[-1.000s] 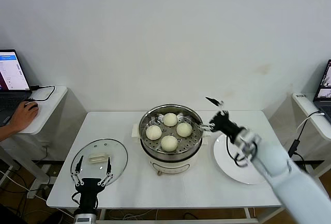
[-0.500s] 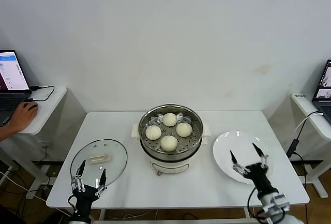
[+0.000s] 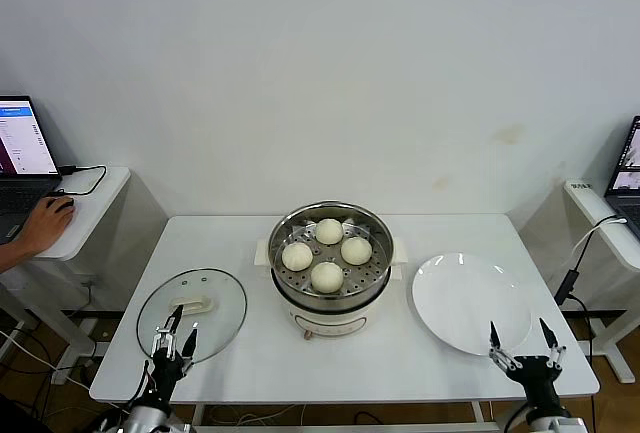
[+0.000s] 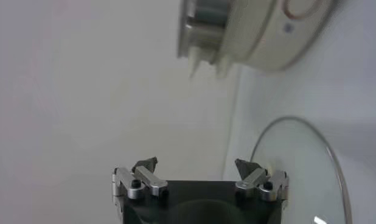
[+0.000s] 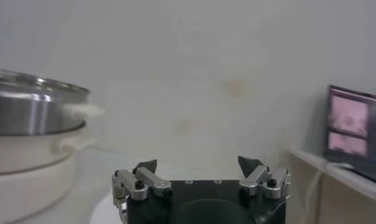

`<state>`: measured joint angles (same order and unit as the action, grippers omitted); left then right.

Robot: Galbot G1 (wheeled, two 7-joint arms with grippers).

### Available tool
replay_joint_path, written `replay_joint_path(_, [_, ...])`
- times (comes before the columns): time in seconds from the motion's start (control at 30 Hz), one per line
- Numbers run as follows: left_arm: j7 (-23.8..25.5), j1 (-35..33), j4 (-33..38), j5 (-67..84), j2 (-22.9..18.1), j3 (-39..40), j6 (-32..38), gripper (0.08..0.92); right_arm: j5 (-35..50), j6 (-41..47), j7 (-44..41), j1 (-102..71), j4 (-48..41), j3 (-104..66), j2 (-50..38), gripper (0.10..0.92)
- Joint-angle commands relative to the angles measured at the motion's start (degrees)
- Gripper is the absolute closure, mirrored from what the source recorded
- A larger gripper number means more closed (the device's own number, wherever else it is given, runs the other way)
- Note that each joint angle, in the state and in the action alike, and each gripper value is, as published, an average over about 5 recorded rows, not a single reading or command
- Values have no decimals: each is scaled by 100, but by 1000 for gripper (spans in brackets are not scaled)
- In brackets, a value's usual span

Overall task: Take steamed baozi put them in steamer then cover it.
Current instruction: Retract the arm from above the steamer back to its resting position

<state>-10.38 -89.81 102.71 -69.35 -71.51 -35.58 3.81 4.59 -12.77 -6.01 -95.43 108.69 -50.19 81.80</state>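
The steamer (image 3: 332,309) stands mid-table, a shiny steel pot on a cream base. Several pale steamed baozi (image 3: 327,276) lie uncovered on its perforated tray. The cover (image 3: 225,305), a clear glass lid with a cream handle (image 3: 190,304), lies flat on the table to the left. My left gripper (image 3: 176,337) is open and empty, low at the lid's front edge. My right gripper (image 3: 518,341) is open and empty at the table's front right corner, just in front of the plate. In the left wrist view the open left gripper (image 4: 197,165) has the cover (image 4: 309,164) and steamer (image 4: 255,30) beyond it. From the right wrist, the open right gripper (image 5: 198,164) sees the steamer (image 5: 30,119) off to one side.
A bare white plate (image 3: 470,303) lies to the right of the steamer. Side tables with laptops stand at the far left (image 3: 20,148) and far right (image 3: 628,163). A person's hand (image 3: 45,221) rests on the left one. A cable (image 3: 585,253) hangs off the right table.
My right arm has drawn back from beside the steamer, over the plate, down to the table's front right corner. My left gripper has sunk lower at the lid's front edge.
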Motion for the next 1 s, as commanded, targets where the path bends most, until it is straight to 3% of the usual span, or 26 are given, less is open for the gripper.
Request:
replay_joint_path(0.03, [193,1267,-1381,-671,330,22,-101,177,-182,-105,166,-291,-4,-317,383,202])
replay_joint_path(0.4, [265,2019,-2075,-595,434,169,-60,177,-301,-148,191,-334,-38,-402,563,202])
replay_joint_path(1.0, [348,2351,-2355,-611,317,336,-19,177,-335,-186,180,-329,-155,-414,566,203])
